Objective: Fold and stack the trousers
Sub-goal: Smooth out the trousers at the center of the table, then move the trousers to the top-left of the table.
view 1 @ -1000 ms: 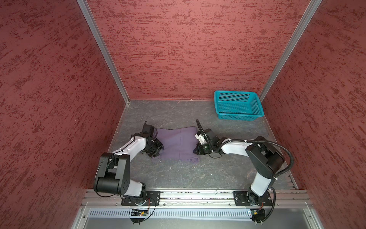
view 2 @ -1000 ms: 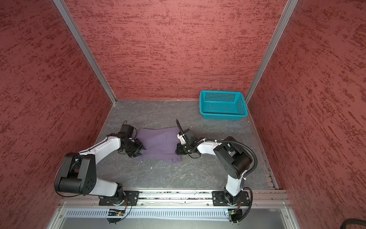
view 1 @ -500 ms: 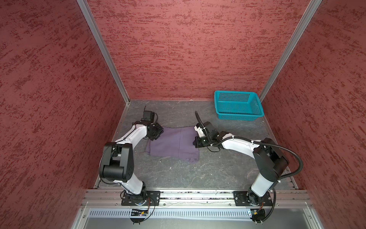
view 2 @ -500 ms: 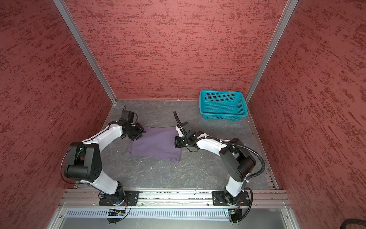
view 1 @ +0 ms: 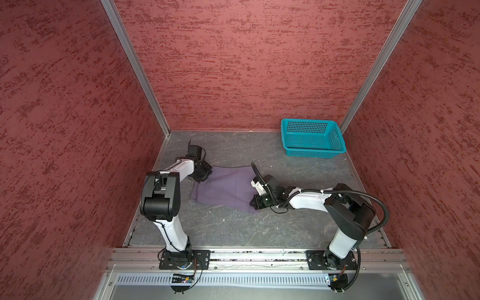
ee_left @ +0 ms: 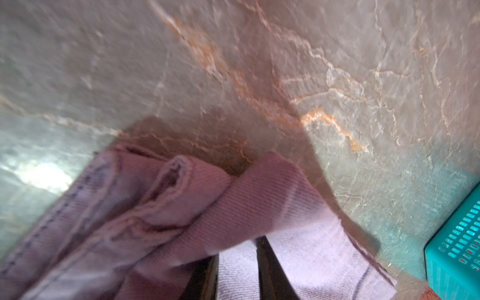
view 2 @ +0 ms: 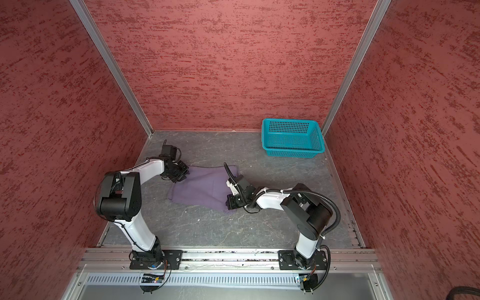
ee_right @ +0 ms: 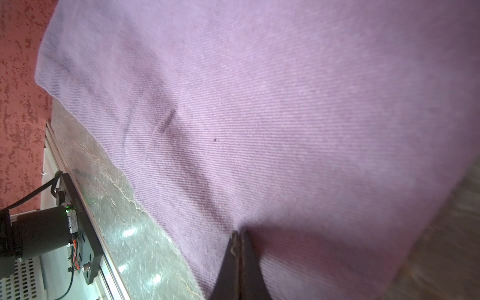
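The dusty-purple soft cloth trousers (view 1: pixel 223 187) lie folded into a rough rectangle on the grey marbled desk (view 1: pixel 233 228), about midway between the two arms, in both top views (view 2: pixel 200 187). They lie well apart from the teal perforated plastic basket (view 1: pixel 313 153), which stands in the far right corner against the red textured walls (view 1: pixel 246 65).

The left claw (view 1: pixel 205 178) sits at the far left corner of the trousers. In the left wrist view its dark fingers (ee_left: pixel 270 272) stand narrow, with a strip of the pale purple cloth (ee_left: pixel 233 207) seen between them but not gripped, and the fabric bunches into raised folds with a stitched hem showing just beyond. A corner of the basket (ee_left: pixel 454 254) shows at the edge of that view.

The right claw (view 1: pixel 255 204) rests at the near right corner of the trousers, low on the desk. In the right wrist view its jaws are pressed tight together (ee_right: pixel 237 246), nipping the cloth's edge, and creases in the twill (ee_right: pixel 259 104) run toward the tips. The base of the left arm (ee_right: pixel 39 233) shows beyond the cloth.
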Robot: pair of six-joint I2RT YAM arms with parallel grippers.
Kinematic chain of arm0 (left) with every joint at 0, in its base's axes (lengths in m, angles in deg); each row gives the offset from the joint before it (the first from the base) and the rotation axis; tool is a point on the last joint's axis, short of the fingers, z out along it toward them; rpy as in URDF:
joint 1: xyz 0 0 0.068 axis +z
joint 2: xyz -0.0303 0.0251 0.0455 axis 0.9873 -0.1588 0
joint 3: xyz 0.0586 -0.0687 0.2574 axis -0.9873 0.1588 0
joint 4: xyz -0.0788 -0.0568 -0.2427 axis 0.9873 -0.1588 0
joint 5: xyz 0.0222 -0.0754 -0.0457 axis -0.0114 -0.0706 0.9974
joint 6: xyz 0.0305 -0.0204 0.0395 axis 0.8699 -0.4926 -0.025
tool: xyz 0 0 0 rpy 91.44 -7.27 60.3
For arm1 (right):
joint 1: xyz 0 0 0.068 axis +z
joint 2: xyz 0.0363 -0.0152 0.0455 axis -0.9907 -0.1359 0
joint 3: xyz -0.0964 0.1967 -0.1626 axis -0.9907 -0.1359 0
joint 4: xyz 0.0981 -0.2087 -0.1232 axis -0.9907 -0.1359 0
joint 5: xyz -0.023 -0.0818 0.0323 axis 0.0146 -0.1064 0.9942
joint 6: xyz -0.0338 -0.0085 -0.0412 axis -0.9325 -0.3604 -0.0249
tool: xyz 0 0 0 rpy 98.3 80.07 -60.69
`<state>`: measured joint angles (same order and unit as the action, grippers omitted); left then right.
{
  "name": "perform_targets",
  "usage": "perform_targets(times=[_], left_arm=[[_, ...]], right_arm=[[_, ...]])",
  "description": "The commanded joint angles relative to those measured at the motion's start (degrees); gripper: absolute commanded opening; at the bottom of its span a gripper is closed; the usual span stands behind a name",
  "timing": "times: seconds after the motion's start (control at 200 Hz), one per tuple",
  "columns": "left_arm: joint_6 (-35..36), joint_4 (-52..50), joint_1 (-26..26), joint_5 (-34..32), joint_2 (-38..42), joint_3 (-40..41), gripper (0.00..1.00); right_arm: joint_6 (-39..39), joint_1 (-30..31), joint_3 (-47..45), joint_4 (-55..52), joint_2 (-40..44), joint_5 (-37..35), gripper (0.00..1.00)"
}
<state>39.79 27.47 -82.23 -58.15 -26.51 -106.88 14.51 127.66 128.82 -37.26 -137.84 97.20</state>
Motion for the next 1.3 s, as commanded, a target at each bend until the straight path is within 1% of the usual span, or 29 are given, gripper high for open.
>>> perform_targets(times=[0.0,0.09,0.215,0.286,0.361,0.406,0.461,0.501,0.566,0.641,0.706,0.796,0.912,0.992,1.057,1.137,1.222,1.297], left_arm=[[1.24,-0.81,0.94,-3.91,1.46,-0.51,0.28],[2.41,-2.87,-0.21,-5.0,5.27,-1.32,0.3],[4.26,-7.54,-3.56,-8.43,12.23,-2.62,0.38],[5.33,-10.23,-6.94,-11.87,16.37,-2.79,0.41],[6.85,-13.4,-11.3,-16.92,20.17,-2.65,0.44],[7.21,-15.23,-13.94,-19.99,22.02,-2.21,0.47],[7.4,-16.84,-16.73,-22.07,24.05,-1.0,0.52],[7.09,-17.87,-18.34,-22.95,25.32,0.2,0.56],[6.09,-18.94,-20.27,-22.98,26.98,2.6,0.61],[4.42,-19.21,-21.59,-21.98,28.6,5.91,0.62],[2.7,-18.93,-22.61,-20.94,29.9,8.8,0.62],[1.17,-17.76,-23.71,-19.89,30.68,12.5,0.62],[-0.64,-15.36,-23.07,-18.1,29.95,16.75,0.63],[-1.01,-11.66,-21.27,-15.13,29.24,19.94,0.63],[-0.83,-8.48,-18.86,-12.69,28.4,22.11,0.63],[-0.28,-5.75,-15.84,-10.87,27.01,24.08,0.63],[0.81,-3.26,-12.49,-9.86,24.95,25.56,0.63],[2.34,-1.06,-8.48,-8.4,22.36,25.93,0.62]], right_arm=[[0.29,-0.3,-1.34,-4.7,-2.96,-3.5,0.0],[-1.13,-0.28,2.05,-5.68,-3.03,-4.11,0.0],[-4.38,-0.3,8.93,-9.51,-3.07,-5.25,0.0],[-5.54,-0.29,11.81,-10.95,-2.11,-6.23,0.0],[-6.79,-0.32,13.76,-12.13,-0.43,-8.65,0.0],[-7.5,-0.39,14.68,-13.03,0.61,-10.57,0.0],[-8.02,-0.48,15.19,-13.87,2.29,-13.13,0.0],[-8.33,-0.64,15.05,-14.2,3.68,-14.93,0.03],[-8.29,-0.94,14.18,-14.28,6.0,-17.94,0.09],[-7.9,-1.51,12.67,-14.3,8.25,-21.17,0.2],[-6.98,-2.0,11.52,-14.63,9.38,-22.84,0.33],[-5.53,-2.32,9.87,-14.39,9.87,-22.55,0.41],[-3.53,-2.32,7.79,-12.85,8.64,-20.34,0.42],[-1.73,-2.32,7.2,-11.83,6.79,-18.27,0.39],[-0.35,-2.32,6.63,-10.17,4.98,-16.2,0.34],[1.25,-2.31,6.44,-8.2,2.03,-14.02,0.3],[1.98,-2.25,7.97,-7.65,-2.21,-12.54,0.29],[2.13,-2.23,11.07,-7.69,-6.52,-10.81,0.28]])
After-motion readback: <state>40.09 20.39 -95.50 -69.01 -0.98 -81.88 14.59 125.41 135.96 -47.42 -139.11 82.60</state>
